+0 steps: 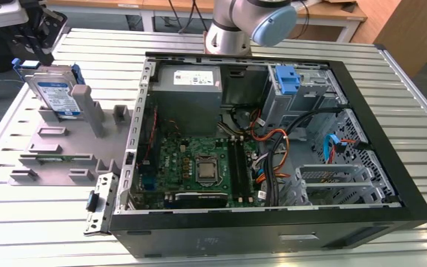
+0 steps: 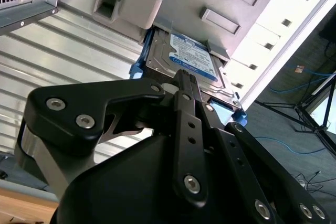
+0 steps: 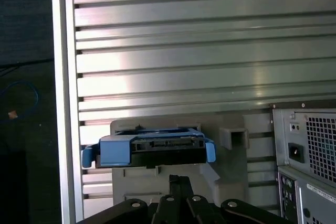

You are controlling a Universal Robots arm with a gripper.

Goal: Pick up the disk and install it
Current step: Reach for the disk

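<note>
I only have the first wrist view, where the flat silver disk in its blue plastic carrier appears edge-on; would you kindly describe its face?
Observer: In the second wrist view the silver disk shows a white-and-blue label on its face.
Operator: Thank you; how is it supported?
Observer: In the exterior view it stands leaning on the grey plastic fixture, at that view's left.
Operator: And the black computer case?
Observer: The black computer case lies open, its green motherboard exposed.
</note>
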